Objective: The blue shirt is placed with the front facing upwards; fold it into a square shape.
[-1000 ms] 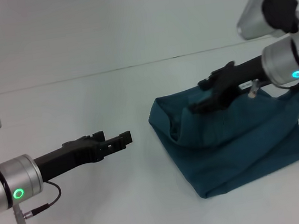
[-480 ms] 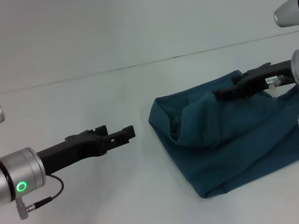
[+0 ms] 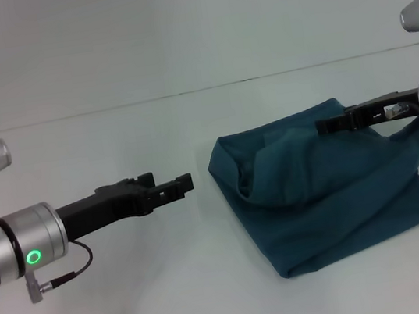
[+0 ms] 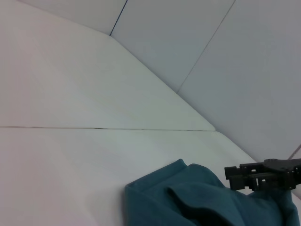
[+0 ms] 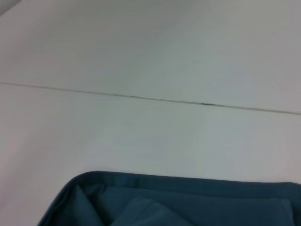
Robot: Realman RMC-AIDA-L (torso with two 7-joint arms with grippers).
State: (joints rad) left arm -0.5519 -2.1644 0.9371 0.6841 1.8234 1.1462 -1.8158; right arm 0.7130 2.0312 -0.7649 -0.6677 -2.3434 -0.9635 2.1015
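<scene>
Soft matte blue shirt (image 3: 332, 186) folded into rough, creased square on smooth white tabletop (image 3: 175, 296). Left claw (image 3: 176, 186) apart, right claw (image 3: 329, 125) above; both open.

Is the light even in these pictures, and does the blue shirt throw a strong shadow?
Head view: soft, even light, no glare; the blue shirt throws only a faint shadow along its near edge. Left wrist view: shirt folds look dark inside. Right wrist view: flat light, no clear shadow.
</scene>
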